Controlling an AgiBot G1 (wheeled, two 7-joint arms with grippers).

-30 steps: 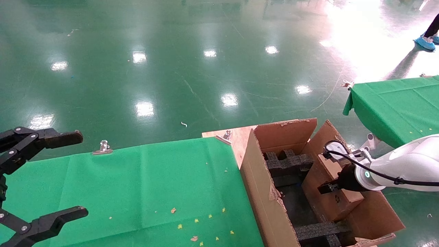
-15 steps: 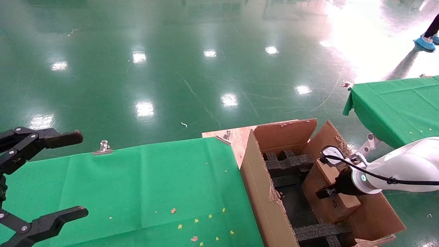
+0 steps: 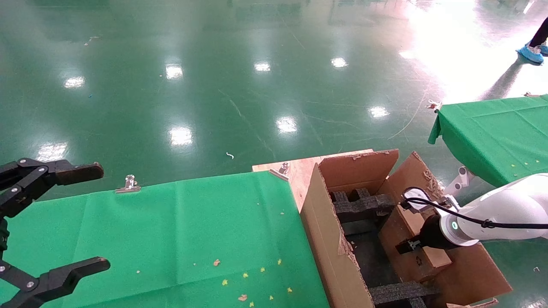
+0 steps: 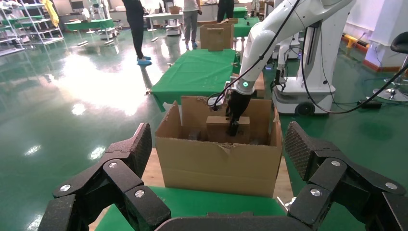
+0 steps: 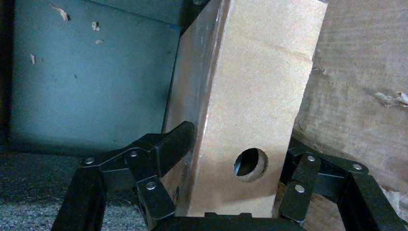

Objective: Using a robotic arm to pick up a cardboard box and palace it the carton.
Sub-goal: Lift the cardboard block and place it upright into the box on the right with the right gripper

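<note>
The large brown carton (image 3: 329,239) stands off the right end of the green table, with black foam blocks (image 3: 361,203) inside. The white robotic arm (image 3: 505,209) reaches into it from the right. My right gripper (image 3: 410,246) is shut on the small slim cardboard box (image 3: 417,263), which stands on edge inside the carton near its right wall. In the right wrist view the fingers (image 5: 168,144) clamp both sides of the box (image 5: 255,86) beside its round hole. My left gripper (image 3: 102,217) is open and empty at the far left; its view shows the carton (image 4: 219,163) ahead.
The green cloth table (image 3: 171,231) carries small scraps and a metal clip (image 3: 128,184) at its far edge. A second green table (image 3: 496,128) stands at the right. The carton's torn flaps (image 3: 359,167) stand up round the opening. Shiny green floor lies beyond.
My right gripper has sunk a little lower into the carton with the cardboard box. The carton's right flap has shifted slightly outward. The left arm has not moved.
</note>
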